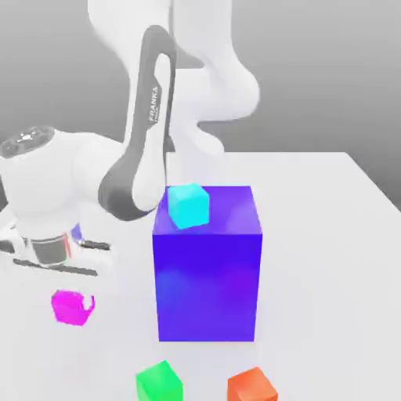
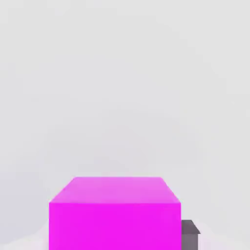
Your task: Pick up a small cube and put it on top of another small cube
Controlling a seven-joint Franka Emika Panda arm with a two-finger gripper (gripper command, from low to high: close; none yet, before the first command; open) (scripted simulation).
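The small magenta cube sits on the white table at the exterior view's left, directly under my gripper, which hangs just above it. In the hand view the magenta cube looms large and close. The small green cube rests on the table near the front edge, well to the right of the magenta one in the exterior view and apart from it.
A big blue-purple block stands mid-table with a small cyan cube on its top corner. An orange-red cube lies beside the green one. The white table stretches bare toward the exterior view's right.
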